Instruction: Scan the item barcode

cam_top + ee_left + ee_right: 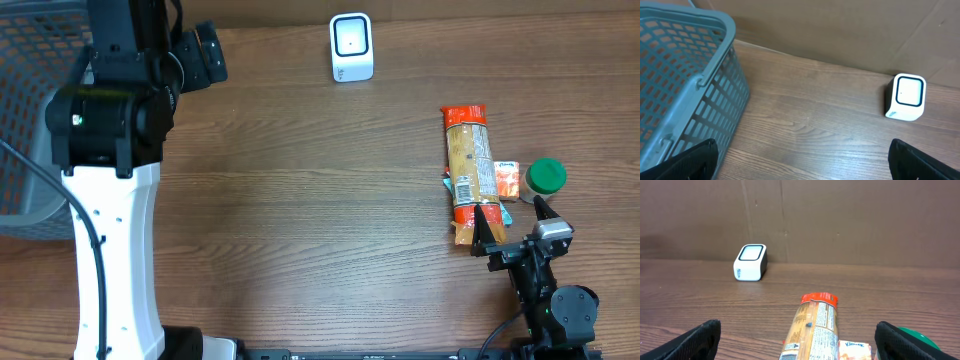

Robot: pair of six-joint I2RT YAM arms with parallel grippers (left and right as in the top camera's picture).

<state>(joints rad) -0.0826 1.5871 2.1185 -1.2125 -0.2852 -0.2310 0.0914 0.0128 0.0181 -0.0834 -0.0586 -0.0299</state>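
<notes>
A white barcode scanner (pixel 351 47) stands at the far middle of the table, also visible in the left wrist view (pixel 906 97) and the right wrist view (pixel 750 262). A long orange and tan pasta bag (pixel 468 170) lies at the right with its printed label up; in the right wrist view the bag (pixel 815 325) runs away from the camera. My right gripper (pixel 512 222) is open just short of the bag's near end, and its wide-apart jaws (pixel 802 342) hold nothing. My left gripper (pixel 805 165) is open over bare wood at the far left (pixel 205 55).
A small tissue pack (pixel 507 180) and a green-lidded jar (pixel 546 176) lie right of the bag. The pack (pixel 856 350) and the lid (pixel 921 335) sit close to my right finger. A blue-grey mesh basket (pixel 685 85) stands at the far left (pixel 30 100).
</notes>
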